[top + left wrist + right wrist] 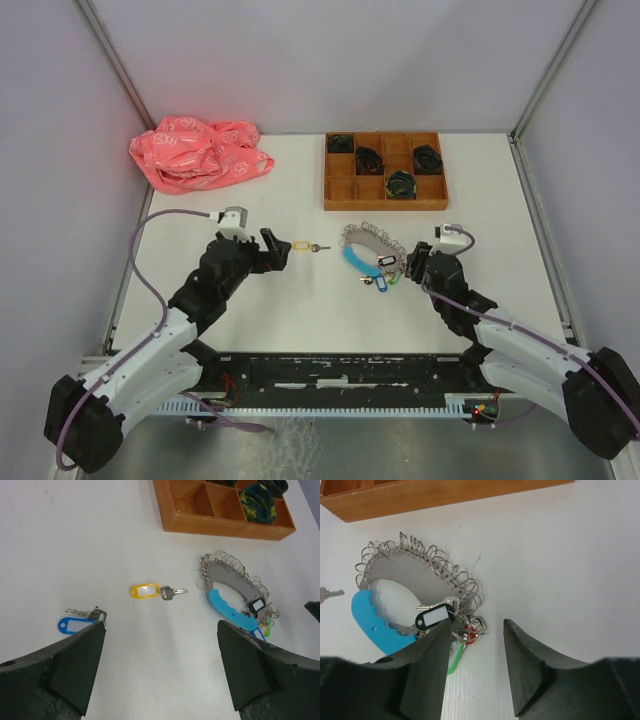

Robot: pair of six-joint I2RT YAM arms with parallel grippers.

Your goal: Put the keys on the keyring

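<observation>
Place: robotics lab, enclosed test cell.
Evidence: white table (300, 310) boxed in by plain pale walls (330, 60) on metal corner posts (112, 60). Two robot arms, left arm (160, 350) and right arm (520, 345), mounted on a black base rail (340, 365) at the near edge. Exposed purple cable (136, 255). Wooden compartment tray (385, 204).

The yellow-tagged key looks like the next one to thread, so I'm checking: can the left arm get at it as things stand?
Probably yes. The left pincer stands open just short of the yellow-tagged key, which lies alone on the bare table; only the blue-tagged key lies nearby, off to one side.
</observation>
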